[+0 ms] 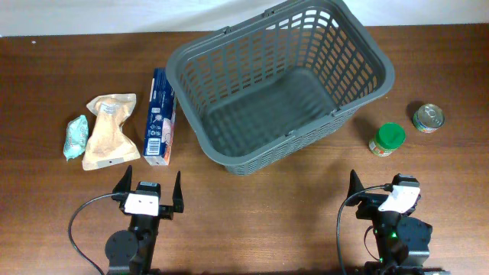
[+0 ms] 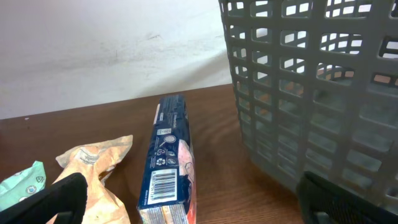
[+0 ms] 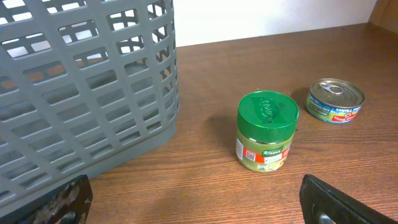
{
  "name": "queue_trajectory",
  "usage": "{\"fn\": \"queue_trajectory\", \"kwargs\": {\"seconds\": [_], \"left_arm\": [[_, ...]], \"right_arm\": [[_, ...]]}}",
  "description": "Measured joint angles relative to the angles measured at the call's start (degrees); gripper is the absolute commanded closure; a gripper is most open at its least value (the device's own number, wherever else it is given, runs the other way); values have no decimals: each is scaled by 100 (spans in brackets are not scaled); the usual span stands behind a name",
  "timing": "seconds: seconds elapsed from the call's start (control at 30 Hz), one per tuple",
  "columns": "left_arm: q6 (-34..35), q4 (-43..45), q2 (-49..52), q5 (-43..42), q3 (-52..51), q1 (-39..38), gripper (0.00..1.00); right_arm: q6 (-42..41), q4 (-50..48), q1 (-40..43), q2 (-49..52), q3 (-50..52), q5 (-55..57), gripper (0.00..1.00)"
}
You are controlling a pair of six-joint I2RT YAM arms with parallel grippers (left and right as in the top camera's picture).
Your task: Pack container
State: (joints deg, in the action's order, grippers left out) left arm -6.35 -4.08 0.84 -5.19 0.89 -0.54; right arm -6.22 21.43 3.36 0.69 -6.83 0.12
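Observation:
The dark grey slotted basket (image 1: pixel 279 84) stands empty at the table's middle back; its wall also shows in the left wrist view (image 2: pixel 317 93) and in the right wrist view (image 3: pixel 81 87). A blue box (image 1: pixel 160 116) (image 2: pixel 169 158), a tan pouch (image 1: pixel 111 130) (image 2: pixel 93 165) and a teal packet (image 1: pixel 76 136) (image 2: pixel 22 183) lie left of it. A green-lidded jar (image 1: pixel 387 139) (image 3: pixel 267 130) and a tin can (image 1: pixel 429 118) (image 3: pixel 336 99) stand to its right. My left gripper (image 1: pixel 149 191) (image 2: pixel 193 208) is open and empty near the front edge, below the box. My right gripper (image 1: pixel 382 191) (image 3: pixel 199 202) is open and empty, in front of the jar.
The brown wooden table (image 1: pixel 267 206) runs under everything. A white wall (image 2: pixel 106 43) lies behind the table's back edge. Black cables (image 1: pixel 80 225) loop beside each arm base at the front.

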Motion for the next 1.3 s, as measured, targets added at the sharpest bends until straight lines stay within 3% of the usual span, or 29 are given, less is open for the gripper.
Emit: {"fn": "queue_trajectory", "kwargs": {"seconds": [0.5,0.87,1.1,1.2,1.3], "left_arm": [[0,0,0,0,0,0,1],[-160,673,0,251,-9,0,1],[-61,-1207,221,-319,654,0,1],[-11,-1679,1060,-409,1744,0,1],[0,-1967,2282,-457,3012,0,1]], "right_arm": [[0,0,0,0,0,0,1],[-4,-4,0,0,0,-4,1],[-452,-643,0,0,9,-844,1],[-562,-74,0,103,-365,-1174,1],[-540,1165,0,640,-1427,-1128,1]]}}
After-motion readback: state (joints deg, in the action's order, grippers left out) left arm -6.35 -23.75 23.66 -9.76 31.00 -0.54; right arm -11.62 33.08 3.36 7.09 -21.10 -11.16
